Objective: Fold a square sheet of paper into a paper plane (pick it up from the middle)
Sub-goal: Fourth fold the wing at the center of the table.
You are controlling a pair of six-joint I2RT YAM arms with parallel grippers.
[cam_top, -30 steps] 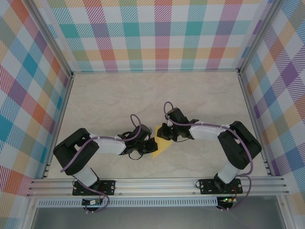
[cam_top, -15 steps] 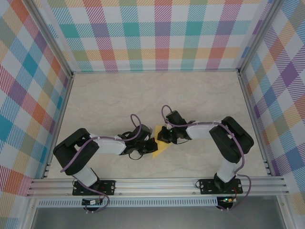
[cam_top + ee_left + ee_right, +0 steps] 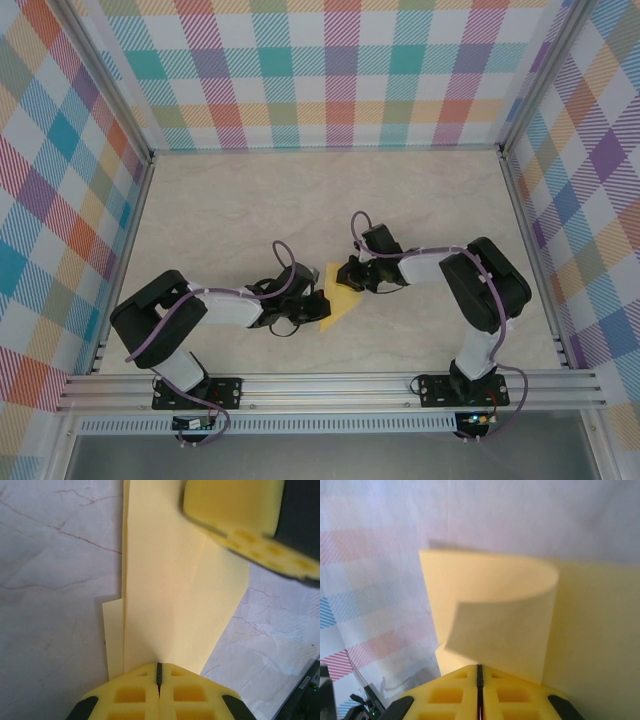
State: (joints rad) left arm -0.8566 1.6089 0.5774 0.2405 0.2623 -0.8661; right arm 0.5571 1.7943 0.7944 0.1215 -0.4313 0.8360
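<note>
Left gripper (image 3: 159,672) is clamping the paper (image 3: 170,580) as an anchor; right gripper's (image 3: 479,672) shut jaws are moving over the folded paper, pressing it down.

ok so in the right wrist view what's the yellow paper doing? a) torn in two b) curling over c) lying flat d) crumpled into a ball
b: the yellow paper bends over in a smooth curve under the shut right gripper.
</note>
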